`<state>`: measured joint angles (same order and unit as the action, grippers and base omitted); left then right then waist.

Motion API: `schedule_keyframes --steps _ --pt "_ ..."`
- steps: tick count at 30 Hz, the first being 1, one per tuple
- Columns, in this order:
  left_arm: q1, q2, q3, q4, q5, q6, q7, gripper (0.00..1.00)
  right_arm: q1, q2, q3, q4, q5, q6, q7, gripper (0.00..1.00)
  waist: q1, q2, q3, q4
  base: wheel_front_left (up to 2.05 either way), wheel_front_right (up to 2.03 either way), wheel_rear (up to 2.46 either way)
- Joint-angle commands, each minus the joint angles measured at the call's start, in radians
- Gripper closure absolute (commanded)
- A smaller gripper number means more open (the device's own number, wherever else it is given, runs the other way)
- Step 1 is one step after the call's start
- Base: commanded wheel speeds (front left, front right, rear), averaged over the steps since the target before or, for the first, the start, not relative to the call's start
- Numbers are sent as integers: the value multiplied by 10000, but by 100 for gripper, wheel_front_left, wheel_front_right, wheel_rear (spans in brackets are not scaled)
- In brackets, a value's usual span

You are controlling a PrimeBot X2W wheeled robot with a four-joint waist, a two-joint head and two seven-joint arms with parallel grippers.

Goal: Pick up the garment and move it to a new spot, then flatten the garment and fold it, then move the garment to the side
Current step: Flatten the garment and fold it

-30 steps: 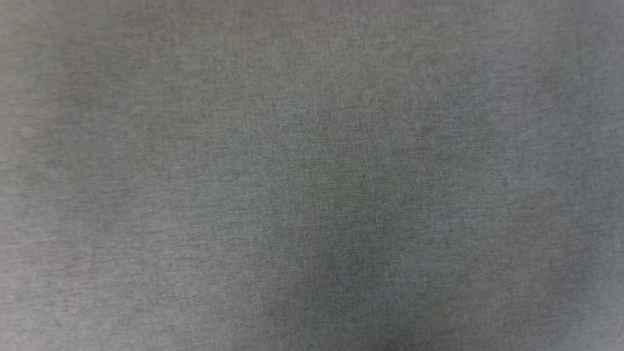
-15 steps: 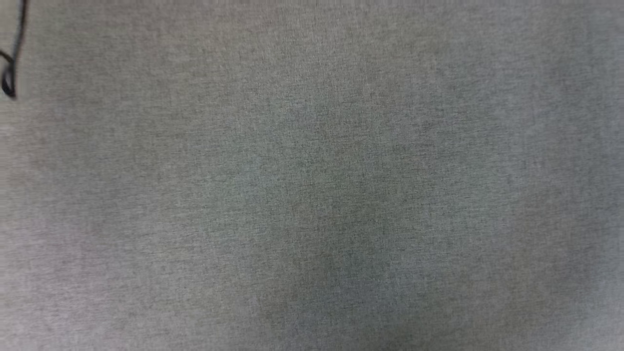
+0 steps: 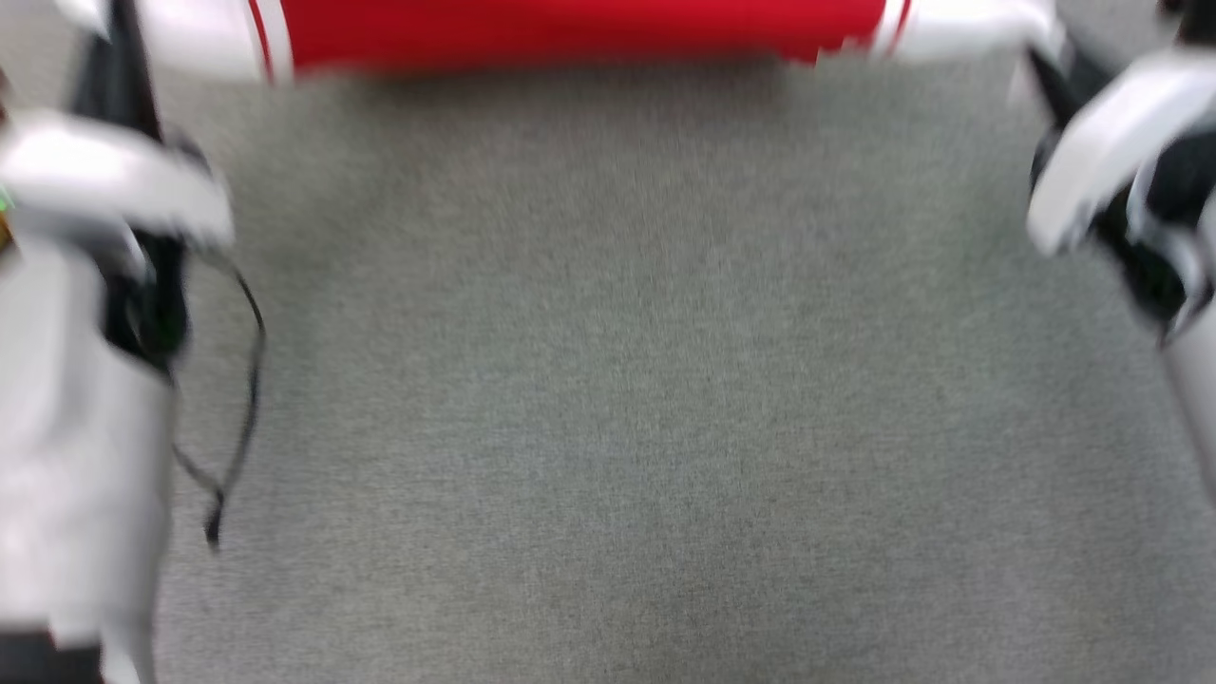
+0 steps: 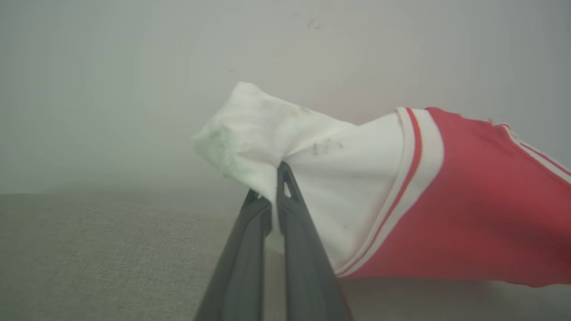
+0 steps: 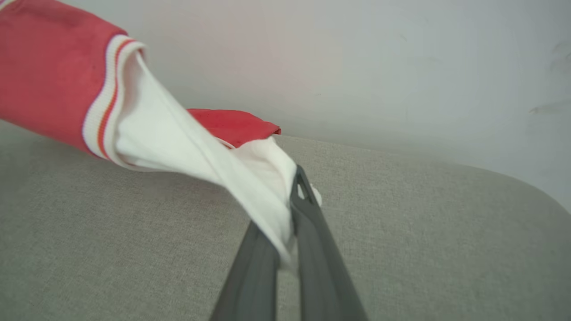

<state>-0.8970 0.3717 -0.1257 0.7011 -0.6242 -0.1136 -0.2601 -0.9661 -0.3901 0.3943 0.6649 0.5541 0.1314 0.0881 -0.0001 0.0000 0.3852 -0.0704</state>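
The garment [image 3: 579, 33] runs as a red band along the top edge of the head view, stretched sideways between the two arms, with a white sleeve and red-white striped trim at each end; that view is blurred, so no lettering can be read. In the left wrist view the left sleeve [image 4: 330, 156] is bunched into a crumpled white peak, greenish and smudged at its tip; the left gripper [image 4: 270, 189] has its two dark fingers pressed together on this cloth, pinching a fold at their tips. In the right wrist view the right sleeve [image 5: 187, 147] is drawn taut into a narrow white strip; the right gripper [image 5: 292, 200] is clamped on it, the cloth running down between the closed fingers. Both pinched ends are lifted off the grey fabric surface [image 3: 617, 380], which lies beneath the garment; a pale wall [image 4: 134, 67] rises behind it. The left forearm [image 3: 76, 456] shows at the head view's left edge with a thin black cable [image 3: 245, 399] looping beside it; the right forearm [image 3: 1107, 142] shows at the upper right.
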Motion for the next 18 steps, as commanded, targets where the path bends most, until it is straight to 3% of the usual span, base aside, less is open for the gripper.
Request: schedule_keyframes --steps 1,8,18 --pt "364 -12 108 -175 79 82 -71 100 388 -125 -35 -97 -29 -14 57 100 1 0 -837 168 0 0 0" --pt "4411 -146 493 -2013 110 469 -57 100 3726 -242 -796 -1832 -660 -15 924 100 1 0 -1950 157 0 0 0" --pt "8310 -292 270 -4463 154 1429 629 100 8523 796 -2665 -4697 -1390 -14 2551 100 1 0 -2978 273 0 0 0"
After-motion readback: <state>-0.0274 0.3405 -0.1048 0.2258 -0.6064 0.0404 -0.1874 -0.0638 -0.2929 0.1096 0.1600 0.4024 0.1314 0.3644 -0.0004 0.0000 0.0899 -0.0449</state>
